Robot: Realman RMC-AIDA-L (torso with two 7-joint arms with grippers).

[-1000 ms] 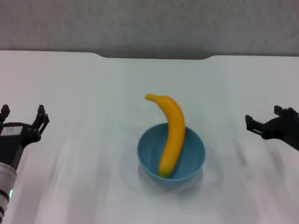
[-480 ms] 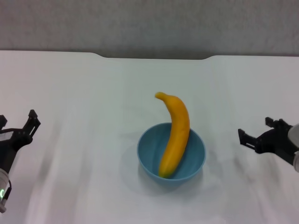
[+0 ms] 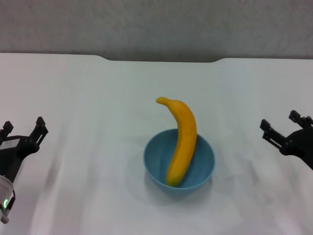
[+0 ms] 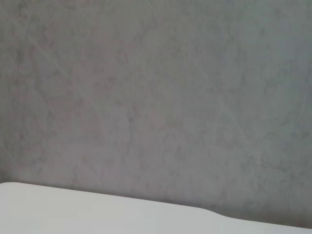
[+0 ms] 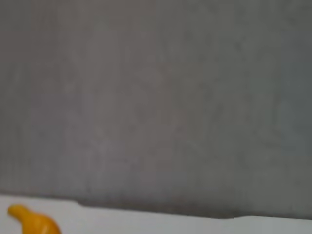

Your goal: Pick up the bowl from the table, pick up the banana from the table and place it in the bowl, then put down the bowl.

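Head view, bowl (image 3: pixel 156 161): light blue, round, deep; upright on the counter (image 3: pixel 88 98), near the middle, toward the near side.
Banana (image 3: pixel 182 142): yellow-orange, curved; lower end down inside the bowl, body leaning on the far rim, stem end sticking up and out past the rim toward the far left.
Left gripper (image 3: pixel 23 133): black, at the left edge, low over the counter, well apart from the bowl; spread wide, holding nothing.
Right gripper (image 3: pixel 282 131): black, at the right edge, low over the counter, well apart from the bowl; spread wide, holding nothing.
Counter: plain white, with a notched far edge.
Wall (image 3: pixel 156 24): grey, speckled, right behind the counter's far edge.
Left wrist view: mostly wall (image 4: pixel 156 97); strip of white counter (image 4: pixel 73 209) along one edge, notch corner visible; own fingers out of sight.
Right wrist view: mostly wall (image 5: pixel 156 97); thin strip of counter (image 5: pixel 146 222), with the banana's (image 5: pixel 31 222) stem end poking in at one corner; own fingers out of sight.
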